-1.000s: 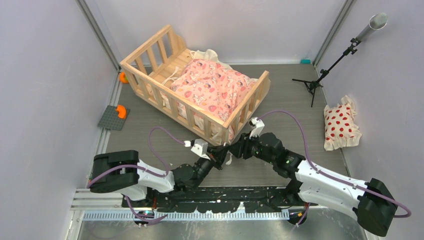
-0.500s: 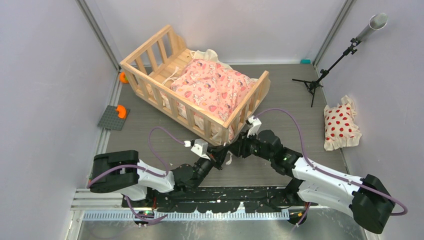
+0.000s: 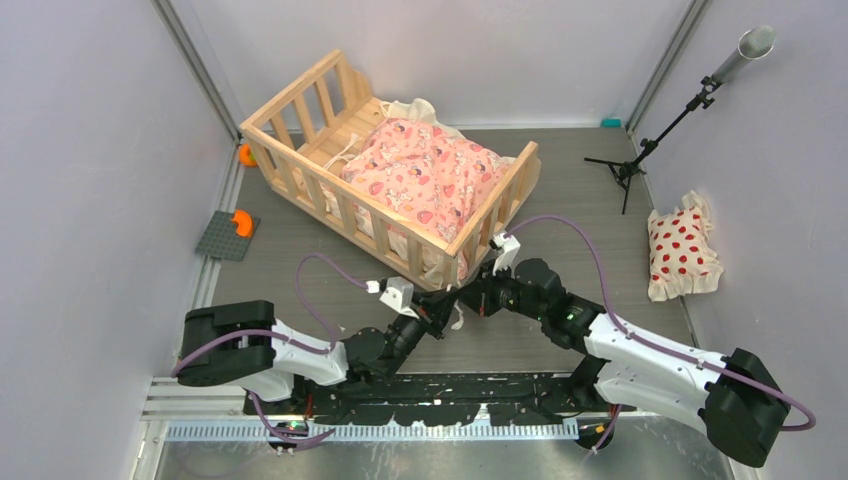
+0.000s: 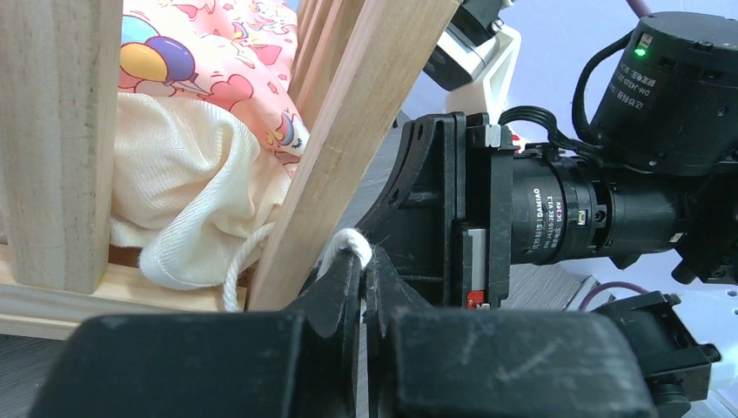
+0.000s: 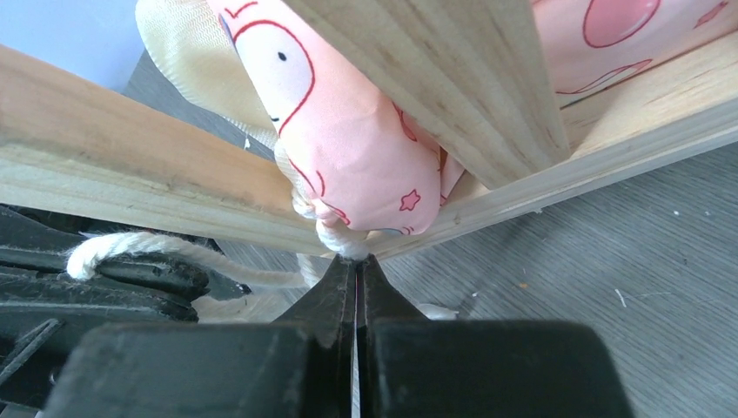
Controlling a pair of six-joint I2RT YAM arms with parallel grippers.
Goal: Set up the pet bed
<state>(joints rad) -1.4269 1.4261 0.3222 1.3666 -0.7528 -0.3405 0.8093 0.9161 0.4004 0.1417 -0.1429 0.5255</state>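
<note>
We see left hand [image 4: 361, 261] clenched on a cream tie [image 4: 352, 246] at the near corner of the pet bed [image 3: 290, 92], right hand [image 5: 355, 266] pinching the knotted cord [image 5: 339, 239] of the pink cushion [image 3: 425, 175] just beside

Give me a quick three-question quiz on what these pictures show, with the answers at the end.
1. True or false: the pink cushion lies inside the pet bed.
2. Where is the red-dotted pillow?
A) inside the bed
B) on the table, to the right of the bed
C) held in a gripper
3. In a few words: what are the left gripper and the right gripper each pinching at the bed's near corner?

Key
1. True.
2. B.
3. A cream tie cord of the cushion; both grippers are shut on one.
</note>
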